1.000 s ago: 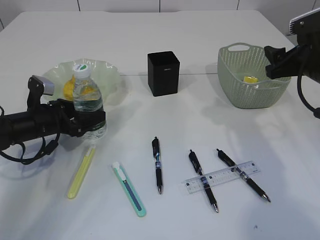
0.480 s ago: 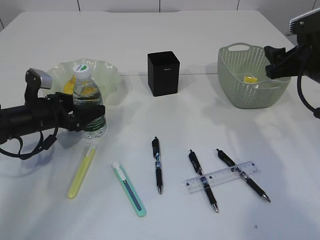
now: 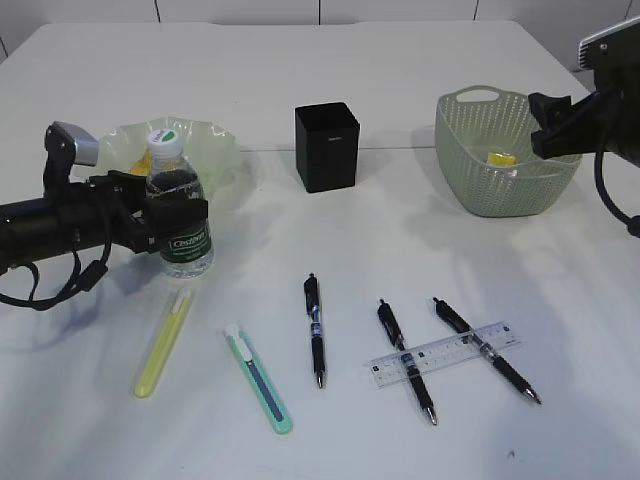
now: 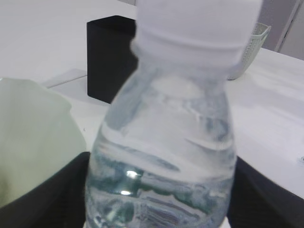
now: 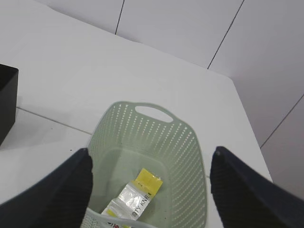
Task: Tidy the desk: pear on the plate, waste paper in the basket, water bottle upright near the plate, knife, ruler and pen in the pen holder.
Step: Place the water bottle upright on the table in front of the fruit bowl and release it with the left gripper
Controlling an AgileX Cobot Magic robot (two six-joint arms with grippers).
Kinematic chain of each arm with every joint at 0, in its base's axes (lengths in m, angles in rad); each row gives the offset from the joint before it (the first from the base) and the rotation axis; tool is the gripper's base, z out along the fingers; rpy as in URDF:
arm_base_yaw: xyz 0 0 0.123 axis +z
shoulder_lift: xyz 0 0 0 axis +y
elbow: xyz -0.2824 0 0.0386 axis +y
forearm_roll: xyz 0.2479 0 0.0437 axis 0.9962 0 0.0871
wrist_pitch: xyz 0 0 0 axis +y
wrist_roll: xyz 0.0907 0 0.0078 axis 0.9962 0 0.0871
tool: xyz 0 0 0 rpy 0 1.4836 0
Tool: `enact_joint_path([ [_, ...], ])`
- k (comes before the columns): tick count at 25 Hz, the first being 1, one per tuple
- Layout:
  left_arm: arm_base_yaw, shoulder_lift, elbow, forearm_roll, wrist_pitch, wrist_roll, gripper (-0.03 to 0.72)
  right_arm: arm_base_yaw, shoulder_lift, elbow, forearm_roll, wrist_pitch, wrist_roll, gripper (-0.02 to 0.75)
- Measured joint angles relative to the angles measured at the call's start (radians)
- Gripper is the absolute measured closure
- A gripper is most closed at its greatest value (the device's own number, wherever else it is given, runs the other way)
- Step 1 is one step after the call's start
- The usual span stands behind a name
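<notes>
The water bottle (image 3: pixel 180 215) stands upright on the table next to the plate (image 3: pixel 215 150) and fills the left wrist view (image 4: pixel 161 142). My left gripper (image 3: pixel 172 222) is open, its jaws close on both sides of the bottle. A yellow pear (image 3: pixel 138 168) lies on the plate, partly hidden. My right gripper (image 3: pixel 545 125) is open and empty above the basket (image 3: pixel 505 190), where a wrapper (image 5: pixel 135 197) lies. The black pen holder (image 3: pixel 327 147) stands at the middle back. A teal knife (image 3: pixel 258 378), a clear ruler (image 3: pixel 445 353) and three black pens (image 3: pixel 316 330) lie in front.
A yellow-green stick-shaped tool (image 3: pixel 163 343) lies just in front of the bottle. Two of the pens (image 3: pixel 406 362) cross the ruler, one under and one over it. The left arm lies low along the table's left side.
My left gripper has risen along the bottle, while the bottle stays standing on the table. The right arm has not moved.
</notes>
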State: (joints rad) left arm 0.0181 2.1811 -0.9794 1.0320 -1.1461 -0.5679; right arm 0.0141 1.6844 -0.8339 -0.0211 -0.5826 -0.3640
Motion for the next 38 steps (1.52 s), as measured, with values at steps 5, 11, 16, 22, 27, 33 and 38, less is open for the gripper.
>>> enact_joint_path([
  [5,0.000,-0.032,0.000,0.006,0.000,0.000,0.107,0.000,0.000,0.000,0.000,0.000,0.000,0.167],
  [11,0.000,-0.038,0.000,0.008,0.000,0.000,0.107,0.000,0.000,0.000,0.000,0.008,-0.002,0.167],
  [16,0.000,-0.044,0.000,0.028,0.009,-0.009,0.107,0.000,0.000,0.000,0.000,0.012,-0.002,0.167],
  [22,0.000,-0.051,0.000,0.035,0.013,-0.031,0.099,0.000,0.000,0.000,0.000,0.026,-0.002,0.167],
  [27,0.000,-0.051,0.000,0.035,0.027,-0.035,0.096,0.000,0.000,0.000,0.000,0.026,-0.002,0.167],
  [33,0.000,-0.055,0.000,0.036,0.040,-0.035,0.097,0.000,0.000,0.000,0.000,0.030,-0.002,0.167],
  [38,0.000,-0.087,0.000,0.041,0.053,-0.037,0.097,0.000,-0.003,0.000,0.000,0.049,-0.002,0.167],
])
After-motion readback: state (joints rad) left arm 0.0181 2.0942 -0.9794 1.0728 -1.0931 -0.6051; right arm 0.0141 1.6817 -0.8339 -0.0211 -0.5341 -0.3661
